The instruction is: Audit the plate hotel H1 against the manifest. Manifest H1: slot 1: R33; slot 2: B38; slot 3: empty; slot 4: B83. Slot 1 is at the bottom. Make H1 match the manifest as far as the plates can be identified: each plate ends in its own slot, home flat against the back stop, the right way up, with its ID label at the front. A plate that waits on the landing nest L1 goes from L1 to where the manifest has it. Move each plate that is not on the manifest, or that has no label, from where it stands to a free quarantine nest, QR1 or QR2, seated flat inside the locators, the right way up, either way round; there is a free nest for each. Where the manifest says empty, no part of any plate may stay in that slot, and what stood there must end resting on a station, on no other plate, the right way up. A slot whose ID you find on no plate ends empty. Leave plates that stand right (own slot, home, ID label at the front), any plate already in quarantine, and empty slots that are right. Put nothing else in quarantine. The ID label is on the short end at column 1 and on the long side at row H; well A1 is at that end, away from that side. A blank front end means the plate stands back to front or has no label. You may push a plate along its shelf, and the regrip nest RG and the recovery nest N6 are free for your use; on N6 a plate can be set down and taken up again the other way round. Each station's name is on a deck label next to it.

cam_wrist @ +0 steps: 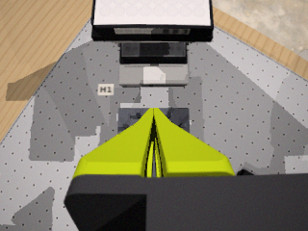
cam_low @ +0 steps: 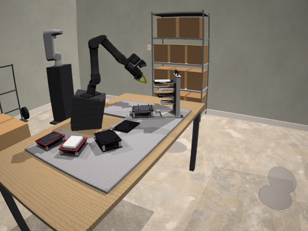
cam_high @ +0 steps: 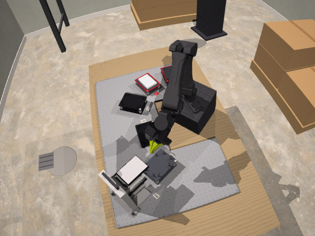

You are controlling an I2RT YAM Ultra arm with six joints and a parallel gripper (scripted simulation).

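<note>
My gripper (cam_high: 154, 148) (cam_low: 142, 80) (cam_wrist: 153, 115) has yellow fingers, shut on nothing. It hangs in the air above the landing nest L1 (cam_high: 160, 166) (cam_low: 142, 110) (cam_wrist: 129, 116) and points at the plate hotel H1 (cam_high: 121, 194) (cam_low: 177, 94). L1 carries no plate. A white-topped plate (cam_high: 132, 169) (cam_low: 162, 81) (cam_wrist: 152, 11) lies in the hotel's top slot, with a dark strip along its front end. Below it in the wrist view are a dark plate (cam_wrist: 152, 52) and a grey shelf level (cam_wrist: 152, 74); I cannot read any label on them. The H1 deck label (cam_wrist: 106, 89) lies left of the hotel.
A red-rimmed quarantine nest holds a white plate (cam_high: 147, 81) (cam_low: 72, 141). A second red-rimmed nest (cam_low: 49, 137) beside it is partly hidden by the arm in the top view. A raised black nest (cam_high: 132, 101) (cam_low: 108, 139) and a flat black nest (cam_high: 141, 129) (cam_low: 126, 125) stand mid-deck. The arm's base block (cam_high: 201, 109) is at the right.
</note>
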